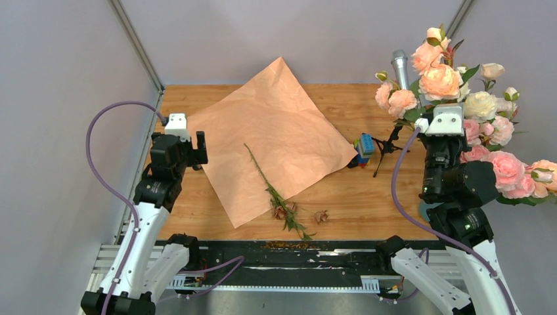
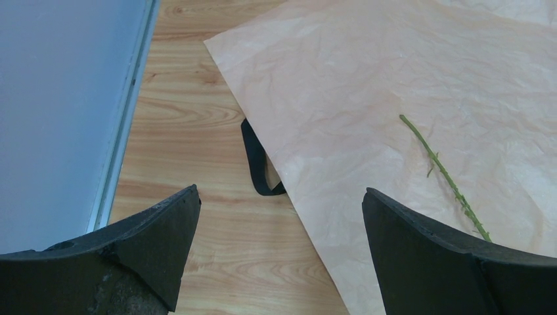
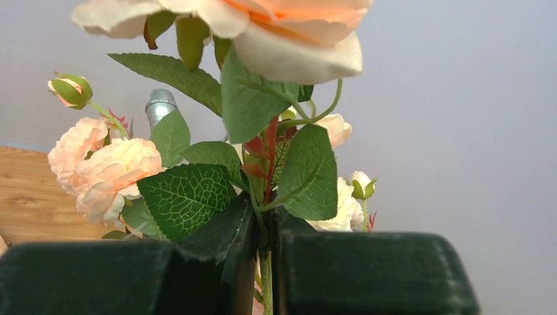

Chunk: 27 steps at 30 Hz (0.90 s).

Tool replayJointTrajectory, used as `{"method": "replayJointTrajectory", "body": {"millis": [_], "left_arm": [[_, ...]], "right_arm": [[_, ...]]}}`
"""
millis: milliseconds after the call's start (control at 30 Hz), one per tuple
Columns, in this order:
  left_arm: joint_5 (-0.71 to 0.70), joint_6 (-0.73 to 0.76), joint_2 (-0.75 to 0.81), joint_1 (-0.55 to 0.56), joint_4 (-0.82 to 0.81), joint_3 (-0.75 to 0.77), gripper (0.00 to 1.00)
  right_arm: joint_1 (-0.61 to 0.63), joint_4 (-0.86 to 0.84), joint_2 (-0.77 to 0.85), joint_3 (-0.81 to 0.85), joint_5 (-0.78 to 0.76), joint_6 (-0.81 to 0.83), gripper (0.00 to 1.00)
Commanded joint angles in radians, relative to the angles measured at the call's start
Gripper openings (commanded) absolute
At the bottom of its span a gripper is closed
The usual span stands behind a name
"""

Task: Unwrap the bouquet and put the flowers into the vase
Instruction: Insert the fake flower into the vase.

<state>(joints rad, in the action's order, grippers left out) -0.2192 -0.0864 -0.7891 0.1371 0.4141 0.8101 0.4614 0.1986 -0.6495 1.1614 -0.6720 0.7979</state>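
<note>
The kraft paper (image 1: 276, 138) lies unfolded and flat on the wooden worktop (image 1: 368, 203), stretching from the middle of the far edge toward the near-left corner. 1 loose stem (image 1: 272, 190), thin, green and leafy, runs from the sheet's middle over its near border toward the near edge, ending among dried brown bits (image 1: 320, 215). A black ribbon (image 2: 253, 161) curls out from under the paper's left border.

The left gripper (image 2: 280, 190) hangs by the left edge with its 2 fingers spread wide and nothing between them; the paper's left border and the ribbon lie just ahead, and the loose stem is off to its right.

The flowers (image 1: 506, 167), pink, cream and peach roses with green leaves, crowd the right edge around the right arm. The right gripper (image 3: 266, 262) is pinched on 1 of their green stems, leaves and a peach bloom rising directly above its fingers. A silver microphone (image 1: 400, 65) stands behind them near the far-right corner, with blue toy blocks (image 1: 363, 147) just beside the paper's right corner.
</note>
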Motion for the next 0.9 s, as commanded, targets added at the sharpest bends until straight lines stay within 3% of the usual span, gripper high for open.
{"method": "replayJointTrajectory", "body": {"millis": [0,400,867], "left_arm": [[0.000,0.017,0.020,0.007,-0.047,-0.005,1.00],[0.006,0.019,0.024,0.014,-0.046,-0.008,1.00],[0.009,0.020,0.027,0.015,-0.048,-0.012,1.00]], "right_arm": [[-0.004,-0.083,0.034,-0.055,-0.080,-0.002,0.00],[-0.008,-0.250,0.079,-0.213,-0.243,0.000,0.00],[-0.010,-0.259,0.063,-0.157,-0.156,-0.088,0.00]]}}
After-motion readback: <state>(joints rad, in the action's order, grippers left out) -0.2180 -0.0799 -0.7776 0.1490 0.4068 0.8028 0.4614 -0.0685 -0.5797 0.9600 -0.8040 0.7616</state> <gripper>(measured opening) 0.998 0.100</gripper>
